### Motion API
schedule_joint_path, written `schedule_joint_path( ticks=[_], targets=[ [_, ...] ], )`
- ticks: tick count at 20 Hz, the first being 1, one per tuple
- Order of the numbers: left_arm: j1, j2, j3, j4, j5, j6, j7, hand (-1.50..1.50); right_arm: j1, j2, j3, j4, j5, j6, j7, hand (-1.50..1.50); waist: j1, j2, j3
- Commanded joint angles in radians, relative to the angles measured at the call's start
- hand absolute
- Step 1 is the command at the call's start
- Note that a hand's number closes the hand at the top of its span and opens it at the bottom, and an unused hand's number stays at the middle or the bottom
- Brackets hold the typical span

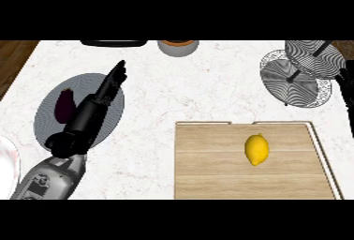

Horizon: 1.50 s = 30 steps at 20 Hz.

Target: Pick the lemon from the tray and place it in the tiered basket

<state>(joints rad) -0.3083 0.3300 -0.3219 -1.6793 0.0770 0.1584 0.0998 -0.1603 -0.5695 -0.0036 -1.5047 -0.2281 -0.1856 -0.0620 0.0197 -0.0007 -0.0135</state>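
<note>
While the lemon (257, 149) lies on the tray (207, 178), left hand (104, 96) rests, fingers straight; approach from above, then carry toward the basket (304, 72) at one o'clock.

White marble counter (180, 89). Grey round plate (114, 110) at left, dark purple eggplant (65, 105) lying on it. Grey cup with brown rim (178, 47) at top edge, centre. Black flat object (114, 43) just left of the cup, cut off. Pale plate edge (5, 159) at far left.

Wooden tray (207, 178), marble-like counter (207, 79)
</note>
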Motion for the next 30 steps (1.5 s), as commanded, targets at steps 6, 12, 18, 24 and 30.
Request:
schedule_joint_path(
  ticks=[6, 12, 18, 24, 30],
  targets=[
    [0.325, 0.133, 0.21, 0.203, 0.078, 0.047, 0.101, 0.0, 0.222, 0.285, -0.028, 0.034, -0.207, -0.005, -0.114, 1.5, 0.006, 0.007, 0.019],
    [0.374, 0.099, 0.212, 0.251, 0.125, 0.005, 0.056, 0.0, 0.325, 0.353, 0.049, -0.006, 0.213, -0.397, -0.341, -1.5, -0.021, 0.004, 0.006],
    [0.355, 0.14, 0.243, 0.239, 0.141, -0.022, 0.071, 0.0, 0.464, 0.156, 0.101, 0.113, 0.523, -0.553, -0.022, -1.5, 0.002, 0.017, -0.004],
    [0.362, 0.145, 0.242, 0.236, 0.148, -0.048, 0.053, 0.0, 0.458, 0.08, 0.233, 0.015, 0.645, -0.366, 0.343, -1.5, 0.037, 0.017, -0.004],
    [0.354, 0.152, 0.254, 0.272, 0.161, -0.078, 0.049, 0.0, 0.296, 0.045, 0.326, -0.174, 0.786, -0.175, 0.768, -1.5, 0.034, 0.008, 0.0]
  ],
)
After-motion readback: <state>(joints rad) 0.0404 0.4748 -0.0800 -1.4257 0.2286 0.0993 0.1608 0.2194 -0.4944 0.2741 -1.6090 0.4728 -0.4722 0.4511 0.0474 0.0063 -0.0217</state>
